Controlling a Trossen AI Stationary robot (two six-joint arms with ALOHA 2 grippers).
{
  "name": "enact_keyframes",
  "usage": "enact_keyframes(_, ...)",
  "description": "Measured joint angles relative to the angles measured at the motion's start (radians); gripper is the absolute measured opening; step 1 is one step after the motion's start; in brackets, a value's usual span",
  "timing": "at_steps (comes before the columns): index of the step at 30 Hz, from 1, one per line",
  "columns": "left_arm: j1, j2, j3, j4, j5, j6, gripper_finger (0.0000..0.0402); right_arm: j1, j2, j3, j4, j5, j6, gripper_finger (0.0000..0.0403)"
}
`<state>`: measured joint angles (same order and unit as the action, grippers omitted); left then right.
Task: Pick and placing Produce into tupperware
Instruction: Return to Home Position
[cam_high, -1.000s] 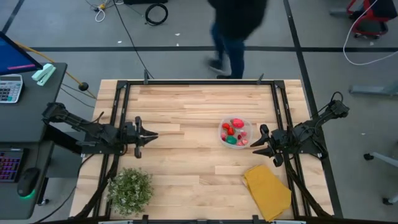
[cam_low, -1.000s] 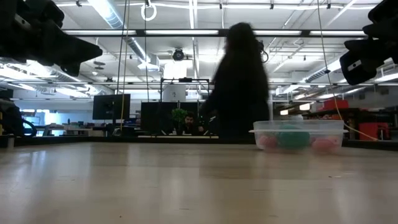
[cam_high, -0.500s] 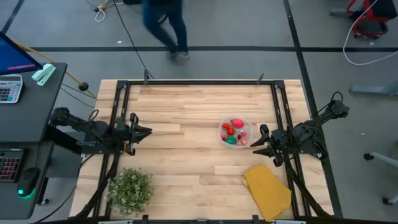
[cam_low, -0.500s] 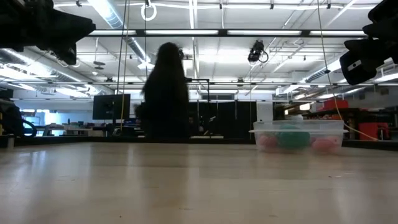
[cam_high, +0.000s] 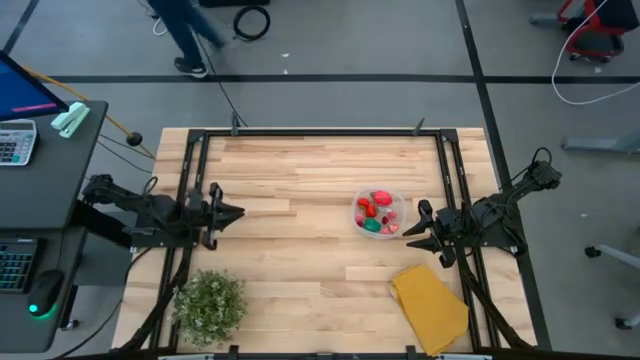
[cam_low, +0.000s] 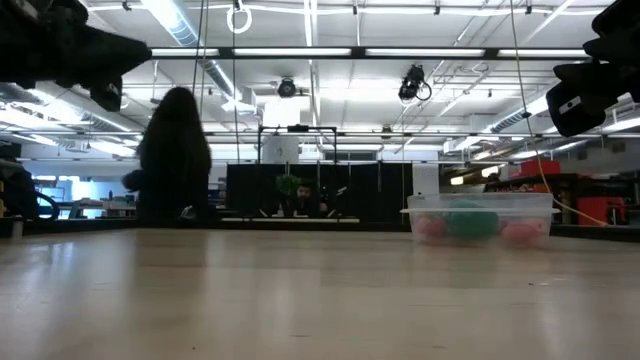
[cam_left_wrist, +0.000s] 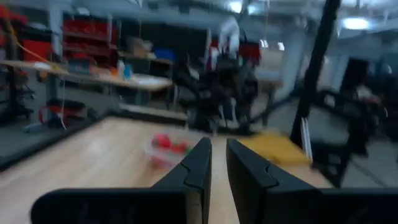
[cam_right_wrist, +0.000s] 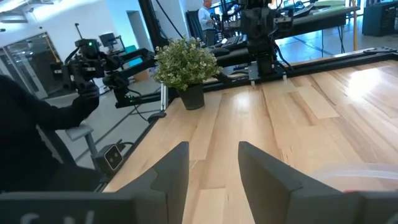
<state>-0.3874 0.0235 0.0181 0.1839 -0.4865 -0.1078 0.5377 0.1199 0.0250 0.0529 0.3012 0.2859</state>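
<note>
The tupperware (cam_high: 357, 213) is a small round clear container standing on the right half of the table. The produce (cam_high: 375, 212) lies inside it: red pieces, a pale one and a green one. The low view shows the tupperware (cam_low: 480, 203) with pink and green shapes behind its wall. My right gripper (cam_high: 412, 229) hovers just right of the container, above the table; my right gripper (cam_right_wrist: 214, 165) is open and holds nothing. My left gripper (cam_high: 236, 212) hangs over the table's left side, far from the container; my left gripper (cam_left_wrist: 218, 163) shows only a narrow gap between its fingers and holds nothing.
A bushy green plant (cam_high: 210, 303) stands at the near left corner. A yellow folded cloth (cam_high: 430, 307) lies at the near right, just near of my right gripper. A person (cam_high: 185, 35) walks on the floor beyond the far edge. The middle of the table is bare wood.
My left gripper has risen a little and is still moving. The person beyond the far edge has walked from right to left. The tupperware, the produce and my right arm have stayed put.
</note>
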Motion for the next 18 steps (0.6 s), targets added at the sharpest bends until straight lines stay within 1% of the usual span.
enact_keyframes(2, 0.000, 0.000, 0.000, -0.051, 0.056, -0.004, 0.0056, 0.000, 0.000, 0.000, 0.000, 0.000, 0.000, 0.0146)
enact_keyframes(5, 0.000, 0.000, 0.000, -0.071, 0.207, -0.038, 0.0054, 0.000, 0.000, 0.000, 0.000, 0.000, 0.000, 0.0146)
enact_keyframes(7, -0.001, 0.000, 0.000, -0.064, 0.280, -0.026, 0.0050, 0.000, 0.000, 0.000, 0.000, 0.000, 0.000, 0.0146)
enact_keyframes(8, -0.001, 0.000, 0.000, -0.067, 0.294, -0.015, 0.0048, 0.000, 0.000, 0.000, 0.000, 0.000, 0.000, 0.0146)
enact_keyframes(13, 0.000, 0.001, 0.001, -0.151, 0.299, 0.025, 0.0041, 0.000, 0.000, 0.000, 0.000, 0.000, 0.000, 0.0146)
enact_keyframes(18, 0.000, 0.024, 0.003, -0.166, 0.312, 0.006, 0.0044, 0.000, 0.000, 0.000, 0.000, 0.000, 0.000, 0.0146)
